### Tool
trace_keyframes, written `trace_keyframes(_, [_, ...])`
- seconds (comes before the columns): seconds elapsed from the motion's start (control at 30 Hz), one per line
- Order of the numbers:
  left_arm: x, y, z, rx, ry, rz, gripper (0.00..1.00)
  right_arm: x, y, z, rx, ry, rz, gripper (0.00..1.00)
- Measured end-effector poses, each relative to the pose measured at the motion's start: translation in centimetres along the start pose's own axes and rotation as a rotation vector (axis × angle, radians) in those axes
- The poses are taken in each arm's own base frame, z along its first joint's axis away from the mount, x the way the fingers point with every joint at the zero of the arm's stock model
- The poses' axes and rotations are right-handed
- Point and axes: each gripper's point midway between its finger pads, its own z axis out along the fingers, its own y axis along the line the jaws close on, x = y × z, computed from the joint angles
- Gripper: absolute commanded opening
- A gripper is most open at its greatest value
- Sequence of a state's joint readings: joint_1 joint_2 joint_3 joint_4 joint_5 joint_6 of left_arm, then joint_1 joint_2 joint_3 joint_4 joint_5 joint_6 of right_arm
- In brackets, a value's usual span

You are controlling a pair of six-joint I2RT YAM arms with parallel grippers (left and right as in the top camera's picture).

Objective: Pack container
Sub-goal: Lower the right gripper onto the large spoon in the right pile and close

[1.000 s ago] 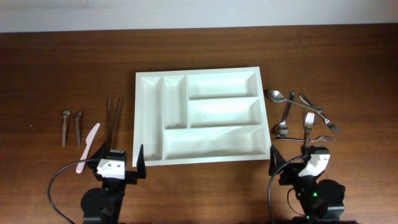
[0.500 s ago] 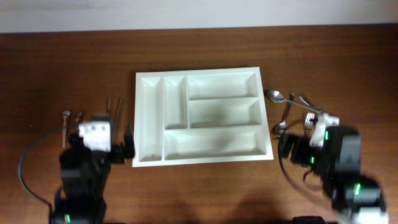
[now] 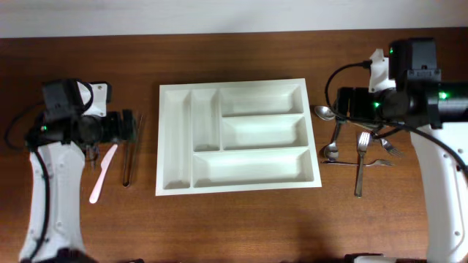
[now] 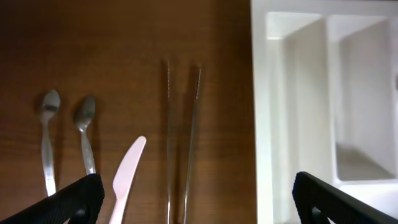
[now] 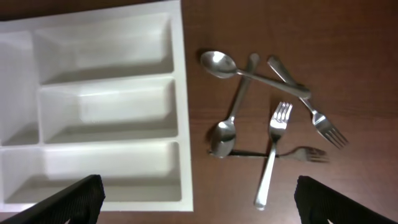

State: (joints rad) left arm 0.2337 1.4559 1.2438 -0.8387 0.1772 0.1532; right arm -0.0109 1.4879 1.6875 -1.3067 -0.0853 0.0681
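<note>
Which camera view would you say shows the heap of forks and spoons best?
The right wrist view: the heap lies unobstructed and large. The overhead view shows it smaller, with the right arm hiding its top. The left wrist view misses it.

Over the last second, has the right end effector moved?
Yes. The right end effector moved from beside the tray's near right corner to beside its far right corner.

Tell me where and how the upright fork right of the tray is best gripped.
Grip the fork on its lower handle, below where it crosses the sideways fork. Come straight down and close across the handle's width. It lies flat, so only a top approach fits, and that lower stretch has nothing beside it, while the tine end is crowded.
</note>
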Motion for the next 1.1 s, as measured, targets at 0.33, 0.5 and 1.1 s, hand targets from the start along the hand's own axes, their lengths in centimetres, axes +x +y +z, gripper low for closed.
trace_keyframes(0.33, [0.9,1.0,2.2,0.000,0.067,-0.024,0.99,0.5,-3.8,5.0,0.066,0.152,0.248,0.95])
trace_keyframes(0.5, [0.9,1.0,2.2,0.000,0.067,-0.024,0.99,1.8,-5.3,8.4,0.100,0.275,0.326,0.79])
trace_keyframes(1.1, [0.9,1.0,2.2,-0.004,0.068,-0.024,0.99,5.8,-5.8,17.0,0.167,0.553,0.587,0.75])
